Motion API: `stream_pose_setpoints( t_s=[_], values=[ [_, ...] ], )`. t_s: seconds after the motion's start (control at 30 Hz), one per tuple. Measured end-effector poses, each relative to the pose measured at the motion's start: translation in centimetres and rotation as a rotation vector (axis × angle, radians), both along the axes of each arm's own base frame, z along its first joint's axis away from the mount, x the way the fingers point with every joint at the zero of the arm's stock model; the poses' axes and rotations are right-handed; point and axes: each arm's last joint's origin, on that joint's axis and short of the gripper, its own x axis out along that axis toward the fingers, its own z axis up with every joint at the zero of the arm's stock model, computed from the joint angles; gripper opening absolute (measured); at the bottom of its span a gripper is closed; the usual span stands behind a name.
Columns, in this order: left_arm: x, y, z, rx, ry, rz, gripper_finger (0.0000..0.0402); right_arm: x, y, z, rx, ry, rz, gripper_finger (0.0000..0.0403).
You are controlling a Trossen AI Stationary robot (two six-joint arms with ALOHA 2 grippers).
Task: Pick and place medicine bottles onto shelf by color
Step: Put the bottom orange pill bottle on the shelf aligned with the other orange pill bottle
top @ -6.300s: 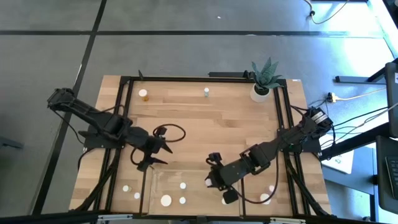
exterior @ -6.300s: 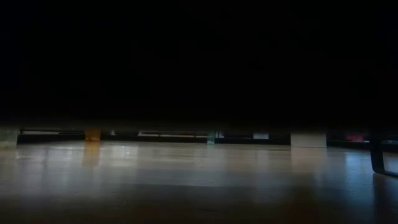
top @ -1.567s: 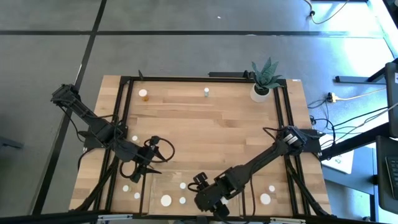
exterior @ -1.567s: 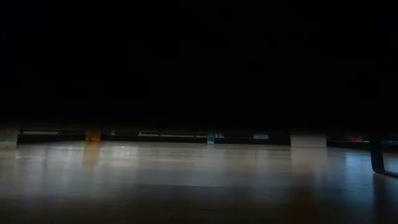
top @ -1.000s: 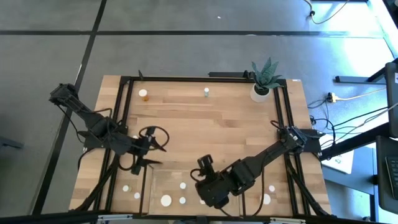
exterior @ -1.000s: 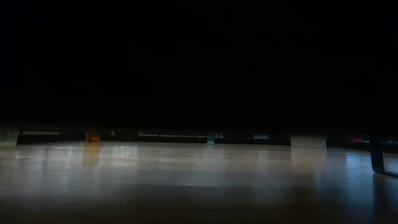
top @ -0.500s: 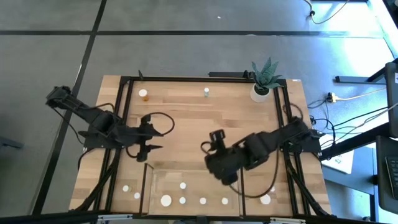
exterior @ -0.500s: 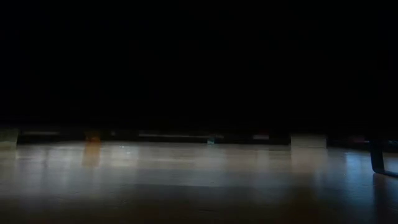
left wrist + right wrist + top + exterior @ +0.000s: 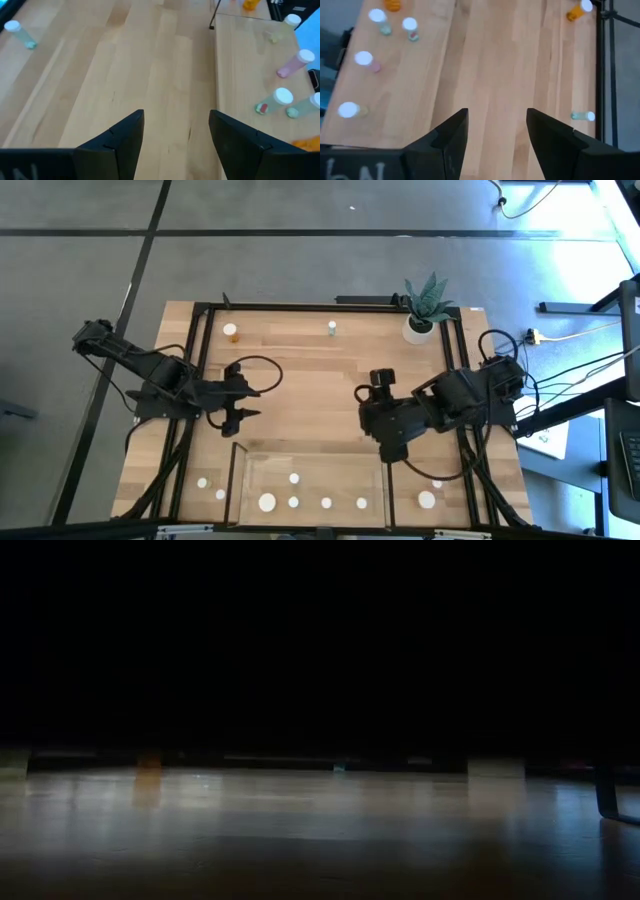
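From my seat, the middle of the bench [image 9: 320, 385] is bare wood, wide enough for either hand to cross. Along the far edge stand an orange bottle [image 9: 231, 331], a greenish bottle [image 9: 331, 328] and the plant pot [image 9: 418, 328] at the far right corner. The shelf [image 9: 310, 465] sits against the near edge, its white-capped bottles [image 9: 294, 478] crowding it; its dark frame bars [image 9: 233, 480] block sideways entry.

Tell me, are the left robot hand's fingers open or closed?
Open. In its own wrist view, the left gripper shows two dark fingers standing apart, with bare wooden table visible between them and nothing held.
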Motion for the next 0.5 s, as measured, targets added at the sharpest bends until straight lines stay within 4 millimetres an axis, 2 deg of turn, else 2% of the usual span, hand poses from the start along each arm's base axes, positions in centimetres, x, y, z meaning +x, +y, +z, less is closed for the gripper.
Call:
stream_pose_setpoints(
  t_s=[0.2, 0.33, 0.5],
  values=[
    [0.0, 0.0, 0.0, -0.012, 0.0, 0.008, 0.0218, -0.4, 0.2, -0.1, 0.005, -0.003, -0.024, 0.0202],
    [0.0, 0.0, 0.0, -0.012, 0.0, 0.008, 0.0218, -1.0, 0.3, -2.4, -0.04, 0.053, -0.102, 0.0202],
    [0.0, -0.1, 0.0, -0.023, 0.005, -0.003, 0.0218, -3.2, 0.4, -4.6, -0.023, 0.058, -0.217, 0.0202]
  ],
)
